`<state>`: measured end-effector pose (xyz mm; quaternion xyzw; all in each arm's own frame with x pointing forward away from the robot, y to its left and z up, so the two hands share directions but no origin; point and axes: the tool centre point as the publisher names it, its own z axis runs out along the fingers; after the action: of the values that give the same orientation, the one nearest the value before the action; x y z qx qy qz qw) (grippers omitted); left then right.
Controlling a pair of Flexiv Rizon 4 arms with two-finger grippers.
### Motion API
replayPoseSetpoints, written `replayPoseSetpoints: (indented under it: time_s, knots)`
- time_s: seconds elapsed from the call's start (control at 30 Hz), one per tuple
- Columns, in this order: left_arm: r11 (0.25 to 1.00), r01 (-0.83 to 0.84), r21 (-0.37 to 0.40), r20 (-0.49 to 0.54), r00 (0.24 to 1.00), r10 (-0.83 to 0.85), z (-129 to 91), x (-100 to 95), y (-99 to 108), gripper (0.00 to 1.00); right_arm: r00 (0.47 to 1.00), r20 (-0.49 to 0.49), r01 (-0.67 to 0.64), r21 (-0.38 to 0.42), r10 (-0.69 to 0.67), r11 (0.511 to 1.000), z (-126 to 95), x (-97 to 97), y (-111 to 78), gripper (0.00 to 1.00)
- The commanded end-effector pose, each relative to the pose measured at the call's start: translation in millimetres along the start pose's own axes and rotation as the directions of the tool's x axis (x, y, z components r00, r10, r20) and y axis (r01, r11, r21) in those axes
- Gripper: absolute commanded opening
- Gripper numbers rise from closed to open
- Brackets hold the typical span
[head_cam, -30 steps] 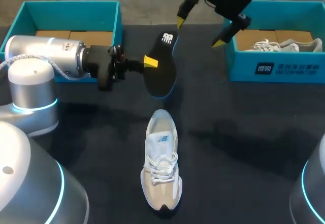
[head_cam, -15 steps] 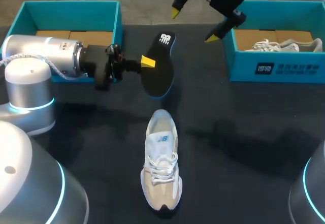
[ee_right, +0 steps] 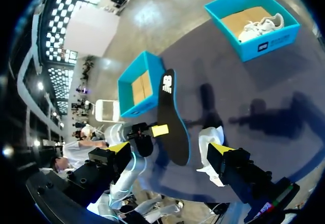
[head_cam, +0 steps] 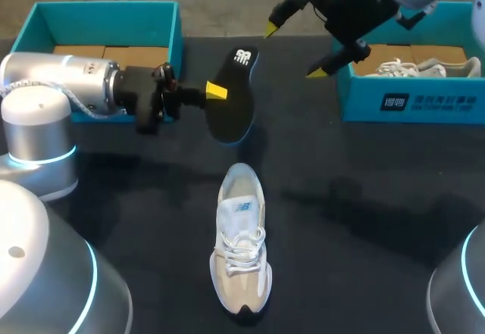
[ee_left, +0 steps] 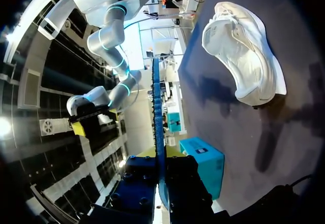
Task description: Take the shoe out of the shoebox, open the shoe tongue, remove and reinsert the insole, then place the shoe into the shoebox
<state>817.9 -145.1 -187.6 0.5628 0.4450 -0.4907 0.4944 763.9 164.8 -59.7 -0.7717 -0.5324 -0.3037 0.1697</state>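
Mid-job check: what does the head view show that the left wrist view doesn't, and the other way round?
Head view only: the left shoebox, the second shoe lying in the right shoebox, and the broad face of the insole. Left wrist view only: the insole edge-on, a thin blue line. Both: the shoe on the table, the insole held in the left pincer, and the right pincer, open.

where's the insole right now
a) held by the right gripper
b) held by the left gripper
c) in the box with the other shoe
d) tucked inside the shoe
b: the left gripper is shut on the black insole, clear of the shoe, while the right gripper is open and empty.
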Motion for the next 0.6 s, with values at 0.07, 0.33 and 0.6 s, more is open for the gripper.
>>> replayPoseSetpoints:
  time_s: [0.07,0.33,0.6]
  knots:
    - [1.000,0.003,0.012,-0.014,1.000,-0.003,0.0,1.6,-1.2,0.00,1.000,-0.005,0.022,-0.011,-0.022,1.000,0.2,6.5,-2.8,1.00]
    - [1.000,0.012,0.018,-0.015,1.000,-0.012,1.6,4.3,-0.6,0.00,0.998,0.056,0.023,-0.020,-0.022,1.000,3.6,6.0,-4.6,1.00]
    - [0.999,0.032,0.017,-0.004,0.999,-0.032,2.5,0.1,0.6,0.00,1.000,0.011,-0.007,-0.036,0.007,0.999,3.9,-0.2,-2.4,1.00]
